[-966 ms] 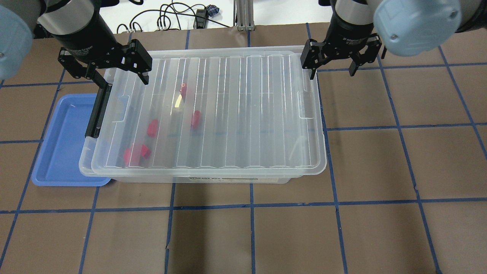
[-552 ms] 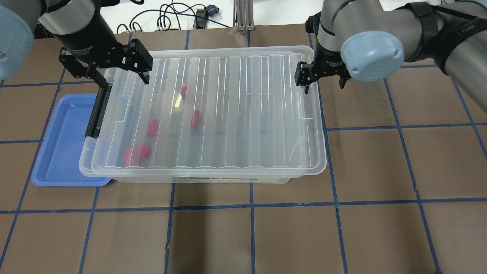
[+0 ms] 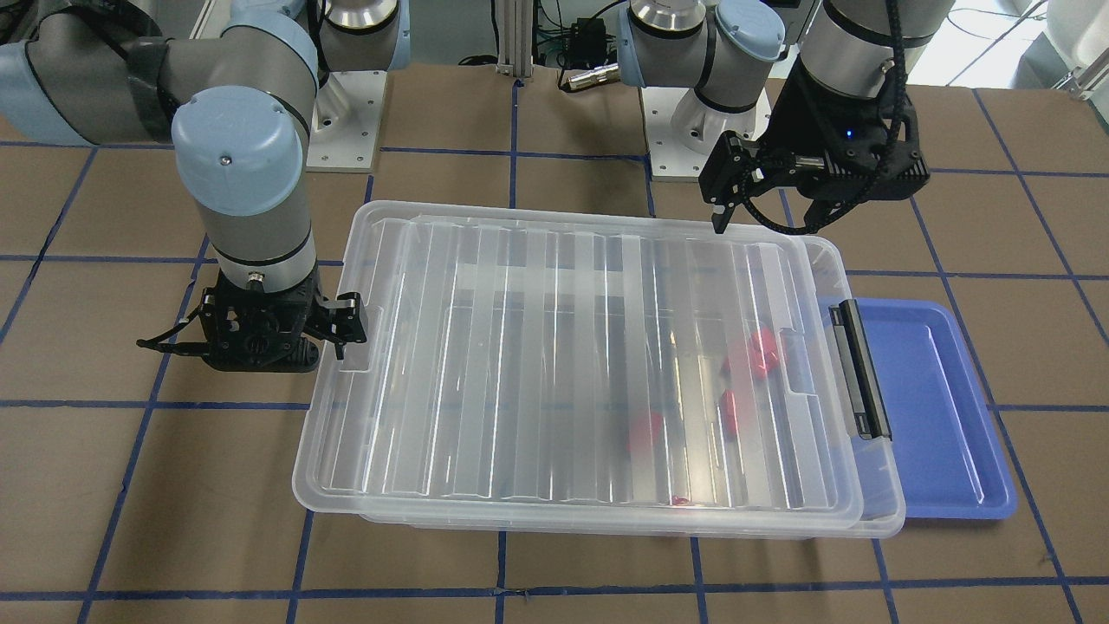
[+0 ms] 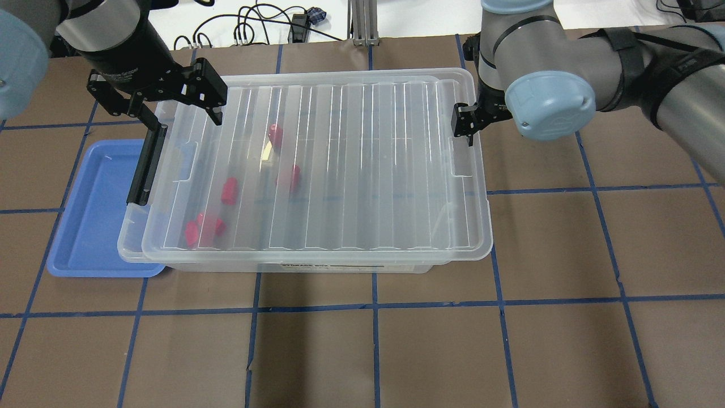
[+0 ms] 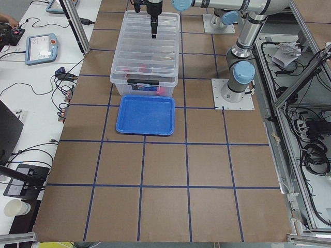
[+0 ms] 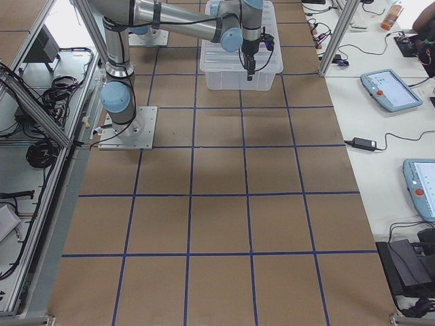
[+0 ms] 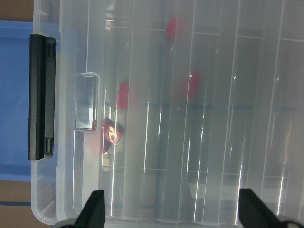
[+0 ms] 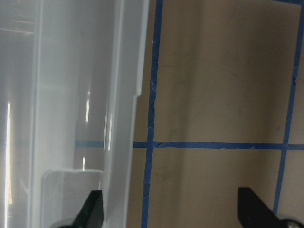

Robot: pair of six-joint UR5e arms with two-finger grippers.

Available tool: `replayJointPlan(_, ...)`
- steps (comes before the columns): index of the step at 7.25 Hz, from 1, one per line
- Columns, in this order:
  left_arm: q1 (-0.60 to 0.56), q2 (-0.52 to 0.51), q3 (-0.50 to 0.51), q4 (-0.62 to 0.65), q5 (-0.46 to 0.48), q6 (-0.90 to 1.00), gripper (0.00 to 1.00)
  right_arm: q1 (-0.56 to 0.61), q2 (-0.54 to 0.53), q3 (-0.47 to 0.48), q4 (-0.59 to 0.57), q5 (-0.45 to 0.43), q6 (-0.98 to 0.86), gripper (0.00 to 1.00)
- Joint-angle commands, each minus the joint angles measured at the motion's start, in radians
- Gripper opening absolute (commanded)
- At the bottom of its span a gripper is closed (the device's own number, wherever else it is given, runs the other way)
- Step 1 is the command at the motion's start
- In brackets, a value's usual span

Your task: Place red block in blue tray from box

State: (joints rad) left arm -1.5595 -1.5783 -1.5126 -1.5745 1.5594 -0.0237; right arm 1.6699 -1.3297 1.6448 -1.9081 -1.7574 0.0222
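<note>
The clear box (image 4: pixel 362 263) stands mid-table with its ribbed lid (image 4: pixel 362 170) on, a little askew. Through the lid I see several small red blocks (image 4: pixel 229 191) (image 4: pixel 293 177) (image 4: pixel 276 133) and a larger red clump (image 4: pixel 202 228) near the latch end. The black latch (image 4: pixel 146 164) faces the blue tray (image 4: pixel 90 226), which is empty and partly under the box's end. My left gripper (image 4: pixel 184 120) hangs open above the lid's far corner by the latch. My right gripper (image 3: pixel 260 334) is open at the other short end, one finger (image 4: pixel 463 122) at the lid's handle notch, the other over the table.
Brown table with a blue tape grid (image 4: pixel 374 306). The robot bases (image 3: pixel 346 113) stand behind the box. Cables (image 4: pixel 255 28) lie beyond the far table edge. In the left wrist view the blocks (image 7: pixel 122 95) show under the lid beside the latch (image 7: pixel 42 95).
My right gripper has come down and inward to the lid's right end. The lid has slid slightly to the right on the box. The left gripper has not moved.
</note>
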Motion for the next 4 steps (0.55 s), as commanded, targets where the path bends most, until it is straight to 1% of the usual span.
replayJointPlan(1, -0.001, 0.003, -0.001, -0.001, 0.001, 0.007, 1.00, -0.021, 0.001, 0.001, 0.003, -0.062, -0.030, 1.00)
replayJointPlan(2, -0.001, 0.006, -0.001, -0.004, 0.001, 0.008, 1.00, -0.060, 0.000, 0.001, 0.007, -0.057, -0.037, 1.00)
replayJointPlan(4, -0.001, 0.017, -0.004, -0.010, 0.002, 0.104, 1.00, -0.126, -0.008, 0.000, 0.006, -0.070, -0.097, 1.00)
